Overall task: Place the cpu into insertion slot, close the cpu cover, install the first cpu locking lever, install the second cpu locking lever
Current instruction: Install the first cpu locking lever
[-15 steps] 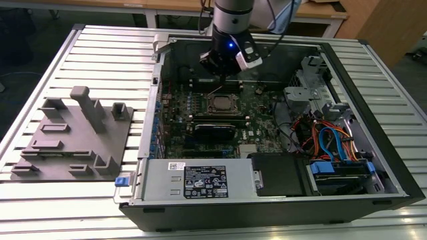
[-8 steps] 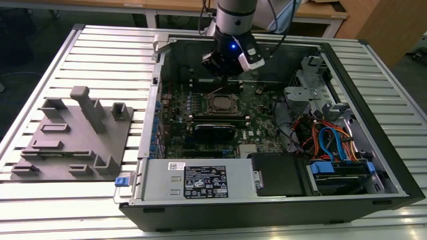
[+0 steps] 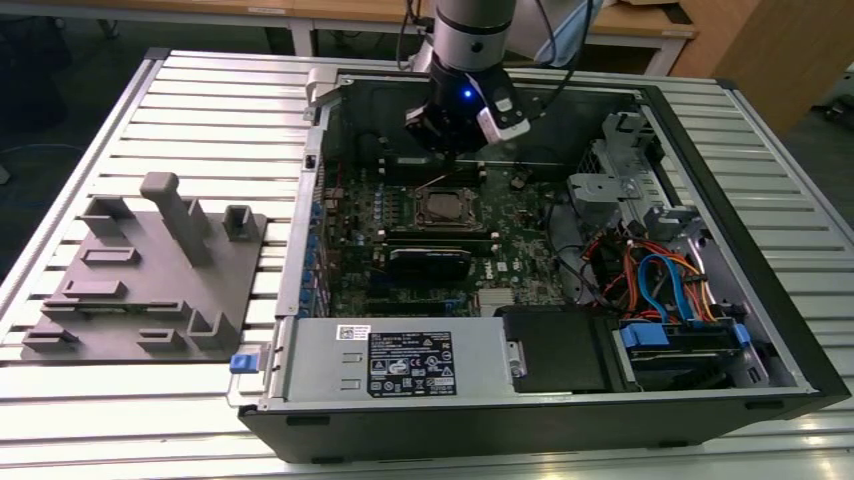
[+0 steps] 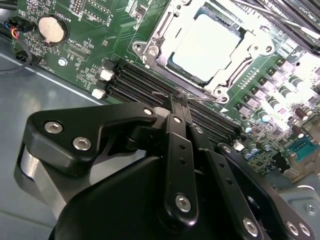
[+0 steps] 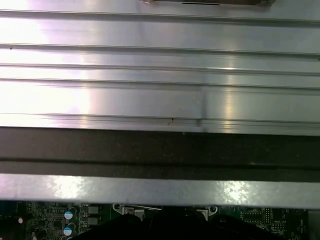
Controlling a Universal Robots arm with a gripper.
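Cpu (image 4: 205,42) sat flat in insertion slot (image 4: 146,51), dull silvery top showing through cut-out of cpu cover (image 4: 239,62), which lay down over it. Gripper (image 4: 178,100) hung low beside slot's edge, fingers (image 4: 172,135) together, tips at thin wire locking lever (image 4: 202,96); could not tell whether wire was pinched. Lever probably springy, slippery steel, apt to flick off pads; best taken near free end. Cpu light, rigid, fragile underneath: edges only.

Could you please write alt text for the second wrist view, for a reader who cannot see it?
The black pincer, closed, sits just beside the insertion slot, where the cpu lies framed by the cpu cover.
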